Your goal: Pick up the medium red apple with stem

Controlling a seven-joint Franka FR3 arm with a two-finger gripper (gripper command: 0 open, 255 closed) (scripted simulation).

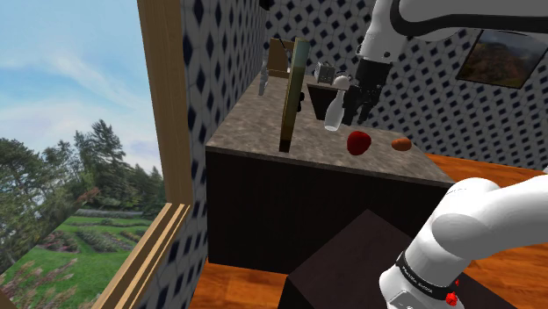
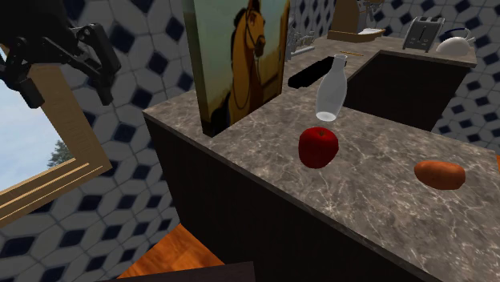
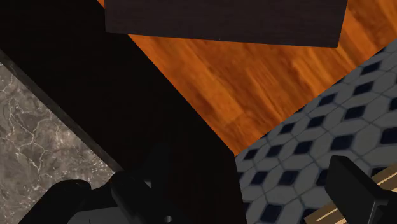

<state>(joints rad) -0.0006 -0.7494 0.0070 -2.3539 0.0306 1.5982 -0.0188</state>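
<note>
A dark red apple [image 1: 357,142] [image 2: 318,147] rests on the marble counter [image 1: 263,132] [image 2: 377,200], between a clear bottle and an orange-brown vegetable. My black gripper [image 1: 356,112] [image 2: 67,86] [image 3: 248,198] hangs open in the air with nothing between its fingers. In the second exterior view it is well off the counter's left corner, far from the apple and higher than it. In the wrist view the fingers [image 3: 137,198] stand apart over the counter's edge [image 3: 38,146], the wooden floor and the tiled wall.
A clear bottle [image 1: 334,111] [image 2: 331,90] stands just behind the apple. An orange-brown vegetable [image 1: 401,144] [image 2: 440,173] lies beside it. A tall framed horse picture [image 1: 292,92] [image 2: 240,56] stands on the counter. A toaster [image 2: 423,30] and a kettle [image 2: 453,42] sit further back.
</note>
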